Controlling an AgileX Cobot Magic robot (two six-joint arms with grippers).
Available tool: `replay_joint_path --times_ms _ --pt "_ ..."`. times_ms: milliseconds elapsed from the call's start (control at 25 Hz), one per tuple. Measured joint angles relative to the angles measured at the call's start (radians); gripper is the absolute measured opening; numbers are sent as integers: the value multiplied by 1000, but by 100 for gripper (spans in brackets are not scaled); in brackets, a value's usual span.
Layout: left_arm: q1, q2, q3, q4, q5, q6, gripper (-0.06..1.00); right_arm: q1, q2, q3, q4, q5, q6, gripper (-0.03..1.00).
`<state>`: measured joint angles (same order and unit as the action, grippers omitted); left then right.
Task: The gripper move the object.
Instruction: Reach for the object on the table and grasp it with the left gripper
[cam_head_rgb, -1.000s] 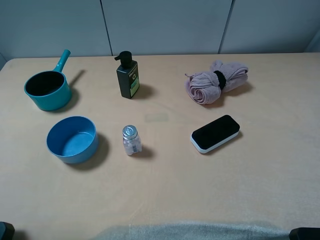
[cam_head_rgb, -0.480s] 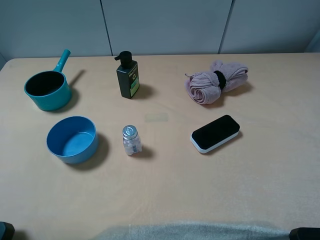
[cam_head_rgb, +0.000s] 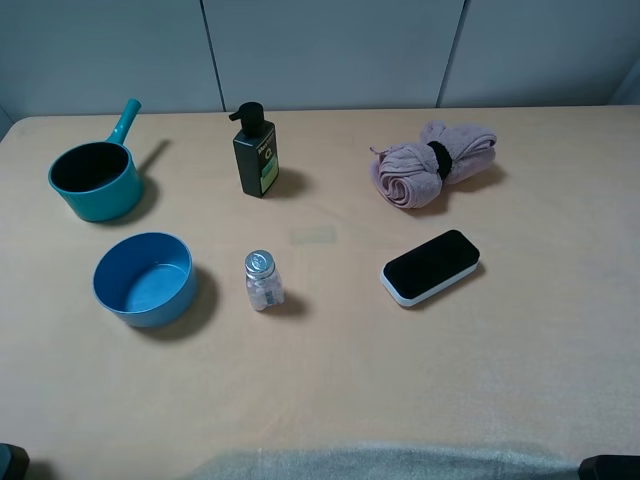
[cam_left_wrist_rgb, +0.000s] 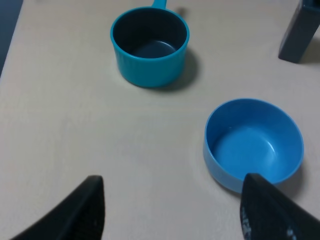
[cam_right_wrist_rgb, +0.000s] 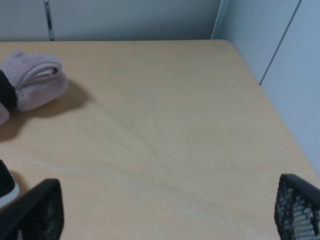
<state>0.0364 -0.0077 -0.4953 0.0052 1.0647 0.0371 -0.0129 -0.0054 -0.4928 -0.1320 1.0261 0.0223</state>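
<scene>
Overhead and wrist views of a pale wooden table (cam_head_rgb: 350, 380), with places given from the small clear jar (cam_head_rgb: 262, 280), which stands upright with a silver cap near the table's middle. The object, a plain blue bowl (cam_head_rgb: 145, 278), sits open side up to the left of the jar, near it but not touching. A teal pot (cam_head_rgb: 95, 180) with a long handle stands farther left and toward the back wall, apart from the bowl. Directly behind the jar is a dark pump bottle (cam_head_rgb: 256, 152). Behind it and to the right lies a rolled pink towel (cam_head_rgb: 432, 165) bound by a black band. To the right of the jar lies a black-and-white case (cam_head_rgb: 430, 266). The left gripper (cam_left_wrist_rgb: 172, 179) holds its dark fingers (cam_left_wrist_rgb: 80, 210) spread wide with only bare tabletop between them. In its wrist view one fingertip overlaps the bowl's near rim, but the two do not touch. The right gripper (cam_right_wrist_rgb: 169, 181) is likewise spread wide and holds nothing, facing bare table beyond the towel and the case.
</scene>
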Motion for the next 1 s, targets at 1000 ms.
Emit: replay_joint_path --times_ms 1000 --pt "0 782 -60 1 -187 32 65 0 0 0 0 0 0 64"
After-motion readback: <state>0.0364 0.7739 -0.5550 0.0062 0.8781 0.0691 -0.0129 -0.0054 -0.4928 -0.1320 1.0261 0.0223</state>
